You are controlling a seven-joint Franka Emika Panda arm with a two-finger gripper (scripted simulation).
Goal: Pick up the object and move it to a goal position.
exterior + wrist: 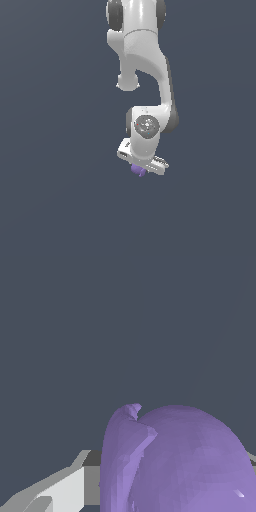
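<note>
Apparently claw [141, 169] closed around purple blob [180, 466], lumpy up close, a mere speck from outside.

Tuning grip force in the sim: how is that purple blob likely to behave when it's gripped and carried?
The purple blob looks lumpy and rounded, so it may twist or slip between flat pads. It looks small against the gripper, so probably light. Its matte, faceted surface suggests a rigid mesh, unlikely to squash.

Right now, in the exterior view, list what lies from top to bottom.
Arm's upper links → round wrist joint → white hand → purple object, peeking out just under the hand.
</note>
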